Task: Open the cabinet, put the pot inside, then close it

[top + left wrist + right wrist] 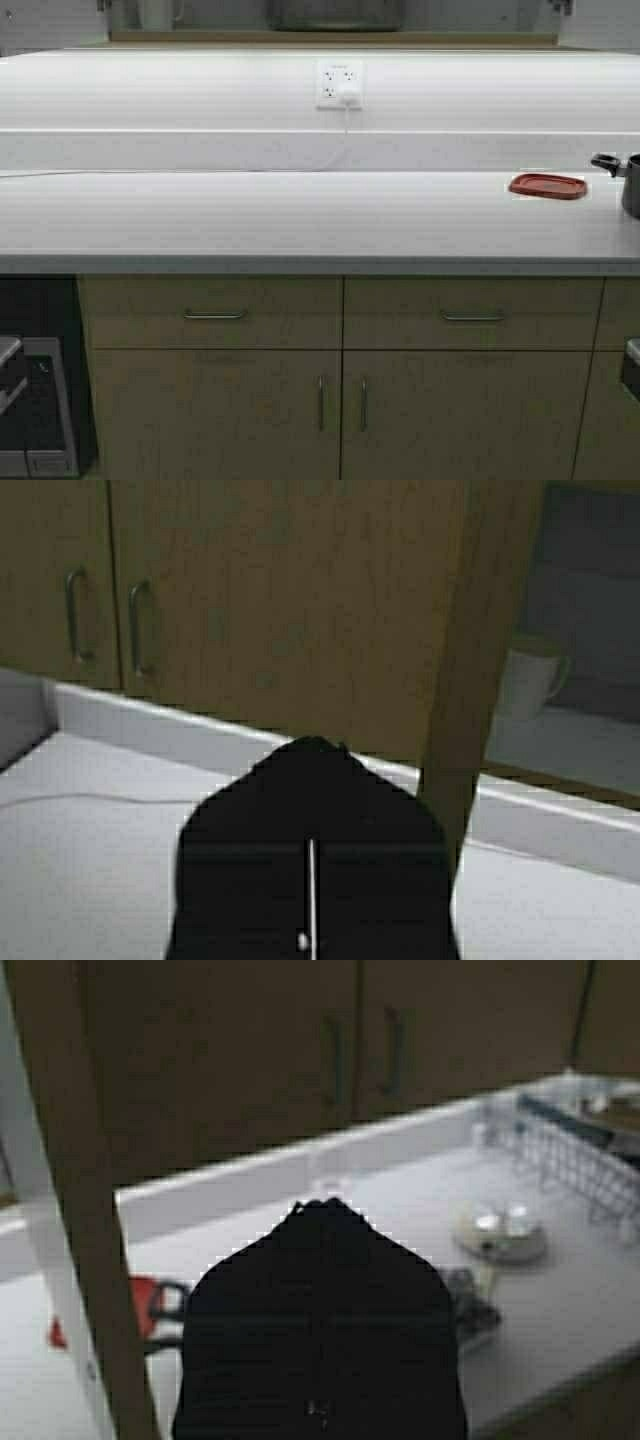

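Observation:
The cabinet hangs above the counter with both doors swung open. Only its bottom shelf shows at the top of the high view. The pot, wide and grey, stands on that shelf in the middle, with only its lower part in view. Neither gripper appears in the high view. My left gripper is shut and holds nothing; it is raised above the counter, just beside the left door's edge. My right gripper is also shut and holding nothing, with the right door's edge close beside it.
A white mug stands on the shelf left of the pot. On the counter lie a red lid and a smaller dark pot at the right edge. A wire dish rack stands farther right. Base drawers and doors are below.

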Robot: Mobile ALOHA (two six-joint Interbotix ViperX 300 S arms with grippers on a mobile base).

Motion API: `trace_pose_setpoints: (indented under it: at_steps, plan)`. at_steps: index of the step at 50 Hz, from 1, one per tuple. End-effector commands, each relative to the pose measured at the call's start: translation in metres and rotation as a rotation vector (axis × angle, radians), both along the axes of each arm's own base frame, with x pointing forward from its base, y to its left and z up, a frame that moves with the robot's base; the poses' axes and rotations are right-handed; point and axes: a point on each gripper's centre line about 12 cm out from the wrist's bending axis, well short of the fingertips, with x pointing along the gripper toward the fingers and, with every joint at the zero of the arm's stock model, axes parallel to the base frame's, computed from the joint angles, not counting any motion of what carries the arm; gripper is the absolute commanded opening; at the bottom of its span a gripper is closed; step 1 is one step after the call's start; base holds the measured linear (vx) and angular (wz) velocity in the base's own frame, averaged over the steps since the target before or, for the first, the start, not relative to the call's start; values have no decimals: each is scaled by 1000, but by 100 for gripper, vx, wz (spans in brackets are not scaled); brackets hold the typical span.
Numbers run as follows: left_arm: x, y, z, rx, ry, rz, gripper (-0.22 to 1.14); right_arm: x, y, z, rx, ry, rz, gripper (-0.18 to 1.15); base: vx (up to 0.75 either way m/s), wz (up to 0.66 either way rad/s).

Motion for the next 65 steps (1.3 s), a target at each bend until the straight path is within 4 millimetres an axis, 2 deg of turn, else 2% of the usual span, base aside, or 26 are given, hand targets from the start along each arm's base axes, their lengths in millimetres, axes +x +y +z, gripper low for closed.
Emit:
trace_pose_setpoints:
  at_steps: [1, 8, 18, 26, 33, 41, 45, 53, 65]
  plan:
    - [21, 13, 13, 4, -31, 13, 4, 25, -12, 14, -17, -31, 0, 7, -1, 1]
    - [51, 16, 1, -21, -2, -10, 4, 47, -19, 11, -13, -19, 7, 7, 0, 1]
    - [86, 0, -8, -23, 19, -72, 4, 69, -23, 1, 4, 8, 19, 7, 2, 2]
    - [96, -24, -9, -27, 26, -130, 4, 81, -3, -2, 7, 18, 67, 7, 1, 0]
    - [100, -50, -9, -28, 28, -183, 4, 91, 30, 1, 4, 16, 138, 7, 2, 0]
    - [91, -84, -10, -29, 33, -251, 4, 92, 77, 11, -6, 0, 235, 7, 1, 0]
    - [81, -104, -9, -22, 35, -289, 4, 86, 97, 16, -14, -9, 275, 7, 0, 0]
    - [62, -127, -10, -14, 48, -343, 4, 70, 143, 23, -83, -3, 368, 7, 1, 0]
    - [22, -134, -19, -14, 85, -368, 4, 29, 157, 19, -100, 8, 394, 7, 1, 1]
